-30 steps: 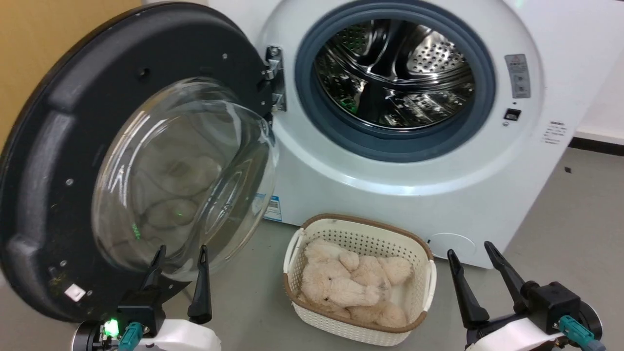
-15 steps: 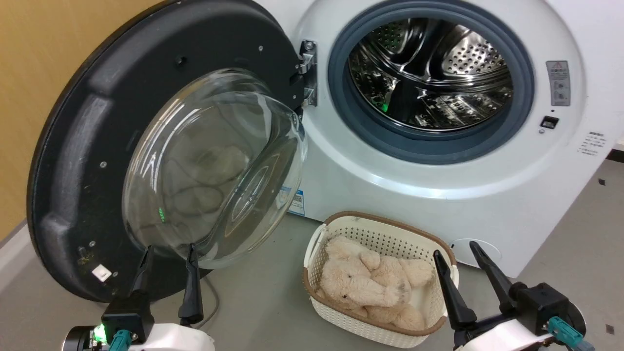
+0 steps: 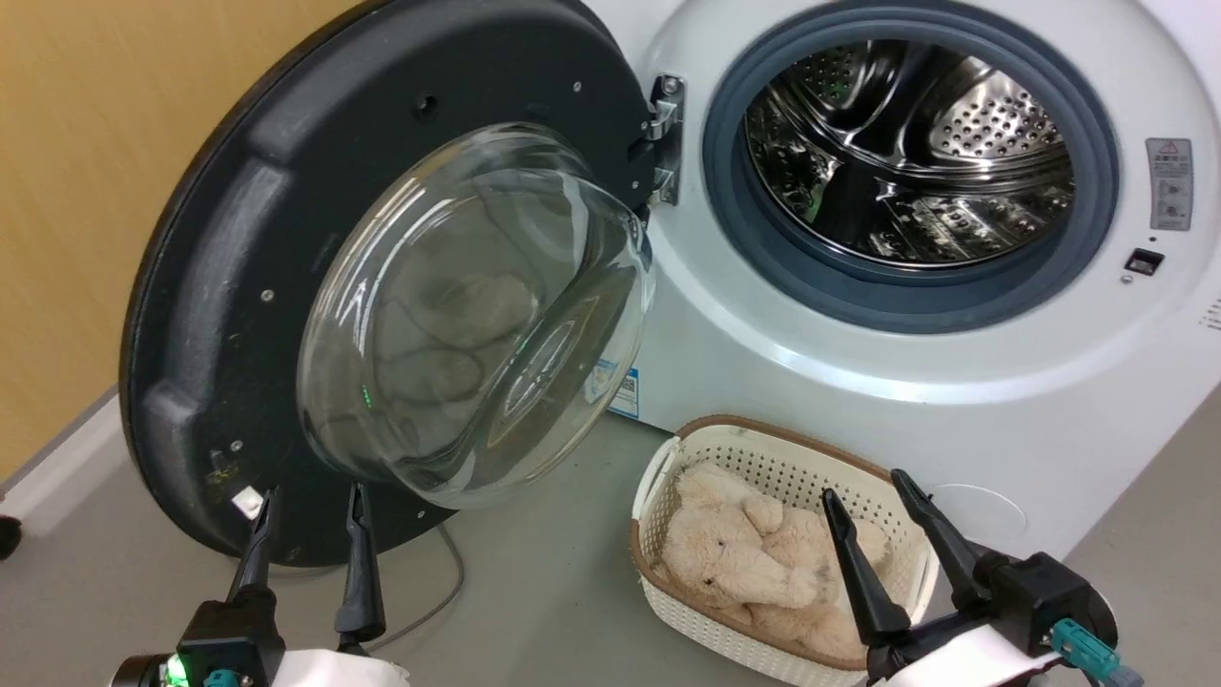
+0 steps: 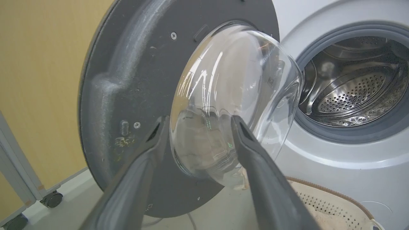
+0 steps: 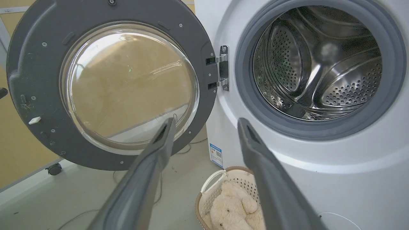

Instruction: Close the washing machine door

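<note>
Where the two pale forearms enter at the bottom of the head view, the left gripper and the right gripper both point forward and up. Each has its two dark fingers spread, with nothing between them.

The washing machine door stands just ahead of the left gripper. Its lower rim lies right at that gripper's fingertips, but contact cannot be judged. The washing machine rises ahead of the right gripper, with the open drum above and beyond its tips. A white basket holding a beige plush toy sits under that gripper's fingers.

The left wrist view takes the door at a slant, with the glass bowl bulging between the fingers. It also shows a small caster wheel on the floor, off to the fingers' left. The right wrist view meets the door almost face-on. It shows the metal hinge with both brackets, directly above the gap between the fingers.

The door is swung wide open and stands upright on its hinged edge, the edge nearer the right gripper. Its inner face and bowl turn toward the robot. Being round, it has no long axis.
</note>
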{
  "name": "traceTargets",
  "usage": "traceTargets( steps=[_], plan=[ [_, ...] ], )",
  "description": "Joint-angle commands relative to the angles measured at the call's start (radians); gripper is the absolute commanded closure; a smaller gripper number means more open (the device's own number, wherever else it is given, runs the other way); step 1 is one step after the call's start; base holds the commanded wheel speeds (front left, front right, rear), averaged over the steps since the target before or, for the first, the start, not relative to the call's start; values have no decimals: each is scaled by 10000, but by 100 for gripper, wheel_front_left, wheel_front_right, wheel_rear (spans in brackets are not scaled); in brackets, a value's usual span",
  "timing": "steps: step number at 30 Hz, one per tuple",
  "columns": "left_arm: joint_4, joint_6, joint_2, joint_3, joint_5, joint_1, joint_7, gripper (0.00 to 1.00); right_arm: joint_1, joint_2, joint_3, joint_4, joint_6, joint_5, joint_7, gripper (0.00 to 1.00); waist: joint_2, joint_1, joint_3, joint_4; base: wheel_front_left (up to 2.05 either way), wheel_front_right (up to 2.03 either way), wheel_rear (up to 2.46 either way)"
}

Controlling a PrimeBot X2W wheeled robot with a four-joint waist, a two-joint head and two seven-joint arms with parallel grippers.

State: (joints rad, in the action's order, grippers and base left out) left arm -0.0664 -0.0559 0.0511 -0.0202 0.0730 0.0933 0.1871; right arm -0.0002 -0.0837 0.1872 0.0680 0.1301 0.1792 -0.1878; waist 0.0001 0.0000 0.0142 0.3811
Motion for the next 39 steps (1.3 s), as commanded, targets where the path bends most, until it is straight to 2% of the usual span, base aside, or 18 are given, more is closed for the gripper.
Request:
traceTargets(
  steps=[1, 31, 39],
  plan=[
    [-72, -74, -7, -40, 74, 175, 124, 0, -163, -74, 90, 66, 5, 128, -117, 0, -1, 0, 8, 83, 0, 0, 0],
    [-606, -352, -9, -162, 296, 501, 747, 0, -340, -196, 717, 458, 6, 686, -740, 0, -1, 0, -54, 1370, 0, 0, 0],
    [-618, -281, -9, -251, 231, 481, 747, 0, -257, -114, 629, 422, 6, 648, -740, 0, -1, 0, -70, 1378, 0, 0, 0]
  ],
)
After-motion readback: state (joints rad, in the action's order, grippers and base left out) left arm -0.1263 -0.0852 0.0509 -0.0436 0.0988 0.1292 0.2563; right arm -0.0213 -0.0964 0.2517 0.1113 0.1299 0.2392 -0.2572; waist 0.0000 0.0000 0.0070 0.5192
